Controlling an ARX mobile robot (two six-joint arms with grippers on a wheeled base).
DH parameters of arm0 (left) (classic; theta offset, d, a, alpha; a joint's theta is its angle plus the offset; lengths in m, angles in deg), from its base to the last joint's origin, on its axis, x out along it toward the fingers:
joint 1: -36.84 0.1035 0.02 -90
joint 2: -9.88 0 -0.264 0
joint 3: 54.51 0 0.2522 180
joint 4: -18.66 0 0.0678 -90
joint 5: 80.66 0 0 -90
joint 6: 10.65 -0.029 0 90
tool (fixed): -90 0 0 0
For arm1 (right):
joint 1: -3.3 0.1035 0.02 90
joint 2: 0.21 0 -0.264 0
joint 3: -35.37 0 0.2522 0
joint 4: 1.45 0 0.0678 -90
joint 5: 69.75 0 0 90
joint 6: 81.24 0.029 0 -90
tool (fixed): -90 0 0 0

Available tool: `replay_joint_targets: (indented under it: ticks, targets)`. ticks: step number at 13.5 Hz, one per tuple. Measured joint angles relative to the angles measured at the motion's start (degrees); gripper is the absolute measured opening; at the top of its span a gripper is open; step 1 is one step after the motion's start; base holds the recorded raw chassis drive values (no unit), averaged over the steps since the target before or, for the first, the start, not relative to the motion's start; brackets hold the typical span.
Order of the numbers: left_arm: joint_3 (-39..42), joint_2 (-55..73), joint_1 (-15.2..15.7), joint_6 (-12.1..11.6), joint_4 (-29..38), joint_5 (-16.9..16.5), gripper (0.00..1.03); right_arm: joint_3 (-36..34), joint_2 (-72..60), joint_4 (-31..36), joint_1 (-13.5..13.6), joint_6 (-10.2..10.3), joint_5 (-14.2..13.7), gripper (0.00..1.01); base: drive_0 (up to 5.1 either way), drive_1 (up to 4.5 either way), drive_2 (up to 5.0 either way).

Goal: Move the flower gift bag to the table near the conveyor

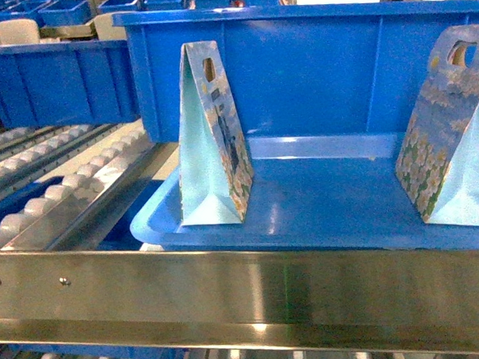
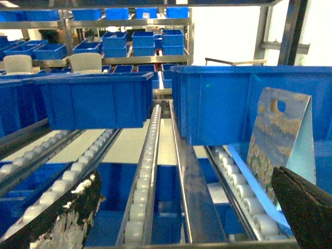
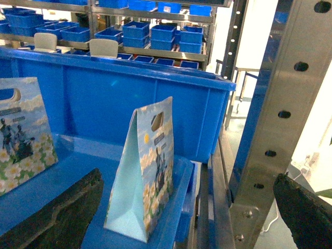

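Two bags upright on blue tray (image 1: 156,222), conveyor (image 1: 67,187) rack. Right bag (image 3: 145,171) dead ahead of your right gripper (image 3: 179,223), jaws spread wide. Left gripper (image 2: 176,228) also agape; left bag (image 2: 280,137) off its right side. Right arm looks better lined up.
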Motion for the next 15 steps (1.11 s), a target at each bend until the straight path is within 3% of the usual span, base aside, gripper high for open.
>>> replay_joint_targets:
  ticks: [2, 4, 9, 13, 15]
  targets:
    - [-4.9, 10.4, 1.6, 0.0, 8.3, -2.3, 0.98, 6.1, -12.2, 7.1, 4.2, -0.7, -2.8, 0.98, 0.0, 0.0, 0.0]
    - [-6.4, 12.7, 1.5, -0.5, 8.7, -1.8, 0.98, 7.5, -15.8, 6.7, 4.9, -1.2, -6.3, 0.98, 0.0, 0.0, 0.0]
    - [-6.4, 12.7, 1.5, -1.0, 8.9, -1.8, 0.98, 9.3, -18.4, 7.6, 4.6, -1.7, -6.6, 0.98, 0.0, 0.0, 0.0]
    - [-6.4, 12.7, 1.5, -1.0, 8.9, -1.8, 0.98, 18.3, -25.9, 9.5, 8.0, -3.9, -9.2, 0.98, 0.0, 0.0, 0.0]
    - [-6.4, 12.7, 1.5, -1.0, 8.9, -1.8, 0.98, 27.4, -37.6, 10.9, 7.7, -5.1, -7.4, 0.98, 0.0, 0.0, 0.0]
